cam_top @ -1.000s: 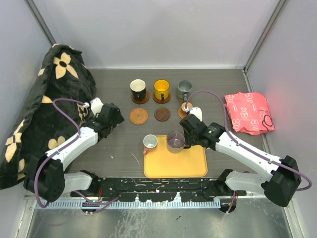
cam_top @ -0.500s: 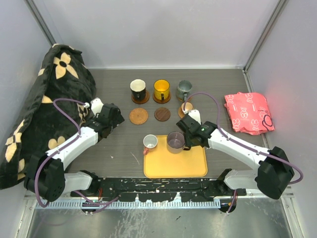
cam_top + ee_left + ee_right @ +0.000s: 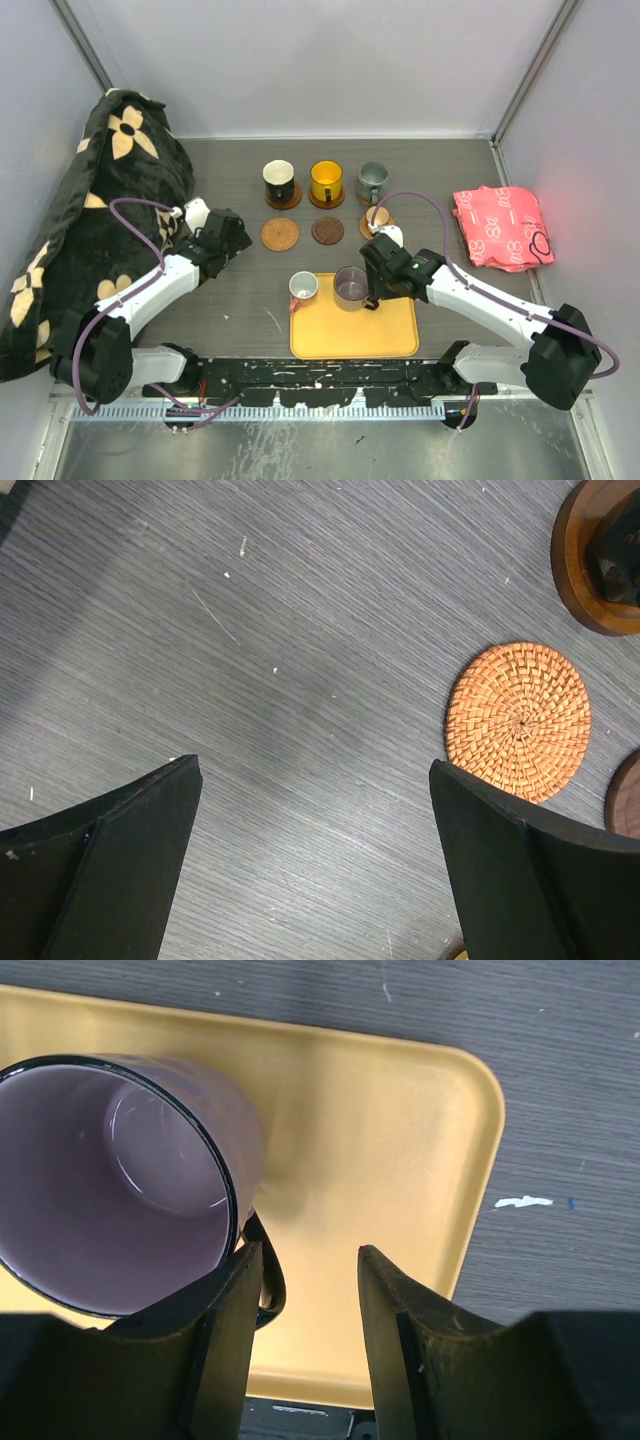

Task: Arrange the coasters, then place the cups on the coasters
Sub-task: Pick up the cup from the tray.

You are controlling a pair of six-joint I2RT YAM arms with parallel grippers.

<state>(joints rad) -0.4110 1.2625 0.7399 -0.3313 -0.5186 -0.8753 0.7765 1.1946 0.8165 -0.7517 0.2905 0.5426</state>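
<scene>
Right end effector: narrowly parted beside purple-grey mug, its handle just inside the gap; mug upright on yellow tray. Left end effector: spread wide above counter, near woven coaster.

Bright, even overhead light. A soft shadow crosses the worktop ahead of the left end effector, whose dark fingers look slightly soft.

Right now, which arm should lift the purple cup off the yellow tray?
Right. The right gripper sits over the yellow tray with its jaws apart beside the purple cup and its handle. The left gripper hangs open above the table near the woven coaster, well away from the cup.
</scene>
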